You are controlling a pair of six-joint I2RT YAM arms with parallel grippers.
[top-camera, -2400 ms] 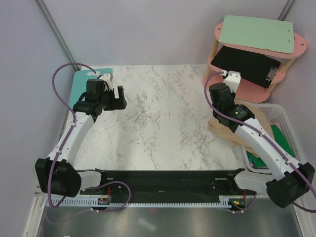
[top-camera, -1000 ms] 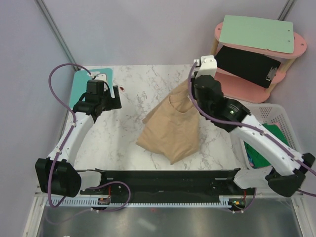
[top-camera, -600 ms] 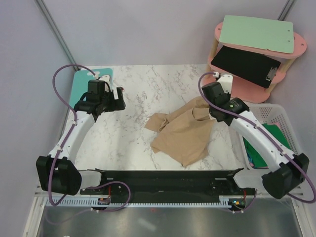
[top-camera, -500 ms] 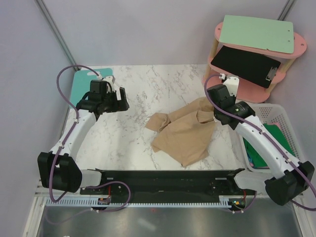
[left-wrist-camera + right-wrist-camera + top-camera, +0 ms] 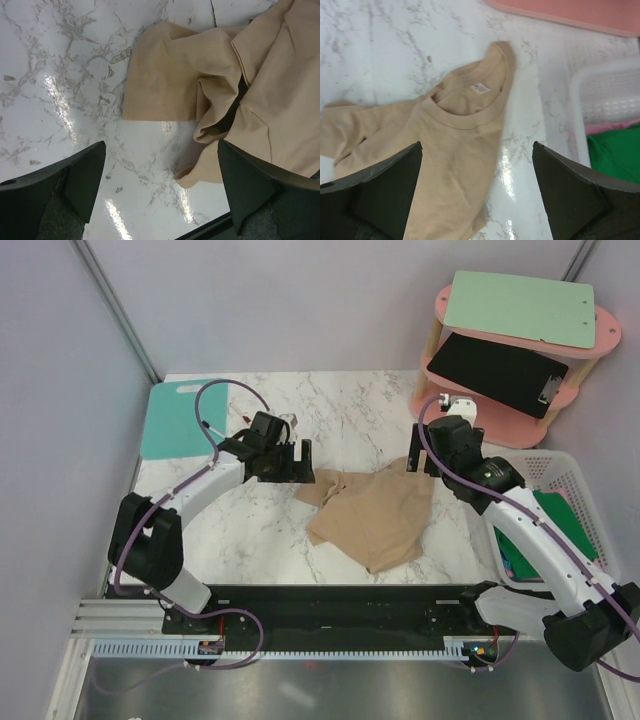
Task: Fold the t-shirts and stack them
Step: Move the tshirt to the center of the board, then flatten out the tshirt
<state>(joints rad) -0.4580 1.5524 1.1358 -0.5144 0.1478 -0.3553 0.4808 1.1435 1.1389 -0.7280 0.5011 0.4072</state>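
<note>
A tan t-shirt point(image 5: 372, 517) lies loosely spread and rumpled on the marble table, collar toward the right arm. In the left wrist view one sleeve point(image 5: 159, 77) lies flat and the body point(image 5: 272, 100) bunches to the right. The right wrist view shows its collar and label point(image 5: 481, 88). My left gripper point(image 5: 293, 464) point(image 5: 162, 192) hovers open above the table beside the shirt's left sleeve. Open too, my right gripper point(image 5: 414, 462) point(image 5: 477, 192) hangs over the shirt's collar edge, apart from the cloth. A green t-shirt point(image 5: 558, 522) point(image 5: 616, 150) lies in the basket.
A white basket point(image 5: 575, 475) point(image 5: 600, 82) stands at the right table edge, close to the right arm. Behind it is a pink three-tier shelf point(image 5: 505, 418) with a green board and a black clipboard. A teal mat point(image 5: 178, 420) lies at the back left.
My right gripper opened above the tan t-shirt on the table. The left arm swung right, from beside the teal mat to the shirt's left sleeve.
</note>
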